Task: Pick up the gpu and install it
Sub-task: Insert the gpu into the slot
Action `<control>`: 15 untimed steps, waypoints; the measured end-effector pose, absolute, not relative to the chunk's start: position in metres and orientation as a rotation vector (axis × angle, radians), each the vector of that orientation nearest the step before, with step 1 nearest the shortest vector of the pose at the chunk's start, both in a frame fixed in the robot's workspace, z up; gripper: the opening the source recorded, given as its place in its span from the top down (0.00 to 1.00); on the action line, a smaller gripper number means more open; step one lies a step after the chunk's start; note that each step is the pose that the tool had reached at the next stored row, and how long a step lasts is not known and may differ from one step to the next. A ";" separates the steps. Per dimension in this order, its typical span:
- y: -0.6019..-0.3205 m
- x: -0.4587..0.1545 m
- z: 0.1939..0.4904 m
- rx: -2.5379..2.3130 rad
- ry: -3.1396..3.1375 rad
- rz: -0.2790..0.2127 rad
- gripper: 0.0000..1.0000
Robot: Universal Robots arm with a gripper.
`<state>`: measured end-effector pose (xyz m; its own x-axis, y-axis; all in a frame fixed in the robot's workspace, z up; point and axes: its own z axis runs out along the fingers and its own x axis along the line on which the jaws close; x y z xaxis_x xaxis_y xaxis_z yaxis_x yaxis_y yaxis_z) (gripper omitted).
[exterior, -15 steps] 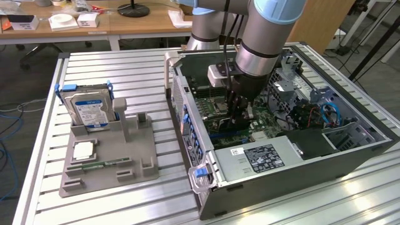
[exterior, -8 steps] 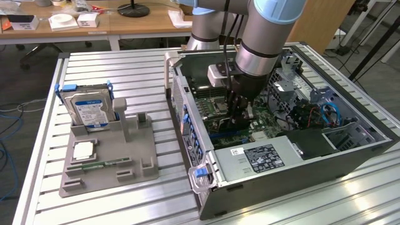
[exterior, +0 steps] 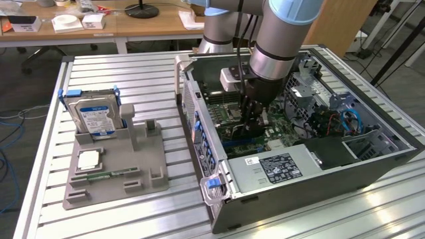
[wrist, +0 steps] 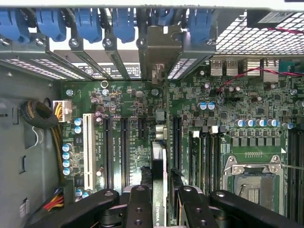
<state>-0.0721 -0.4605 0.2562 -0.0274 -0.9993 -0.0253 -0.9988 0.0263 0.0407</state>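
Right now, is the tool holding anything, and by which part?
Yes: the tool grips the gpu by its upper edge, edge-on above the motherboard slots.

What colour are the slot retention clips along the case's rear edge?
Blue. The retention clips show best in the wrist view, in a row above the motherboard.

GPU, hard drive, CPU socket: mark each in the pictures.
gpu (wrist: 159, 161), wrist view, on the card's thin edge.
hard drive (exterior: 98, 118), exterior view, on its blue-and-white label.
CPU socket (wrist: 251, 184), wrist view, on the socket's middle.
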 end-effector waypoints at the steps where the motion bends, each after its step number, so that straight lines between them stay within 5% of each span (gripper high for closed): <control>1: -0.461 -0.072 0.256 2.184 -2.243 -0.073 0.74; 15: -0.463 -0.072 0.251 2.183 -2.243 -0.073 0.74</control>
<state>-0.0720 -0.4627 0.2507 -0.0274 -0.9993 -0.0246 -0.9988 0.0264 0.0408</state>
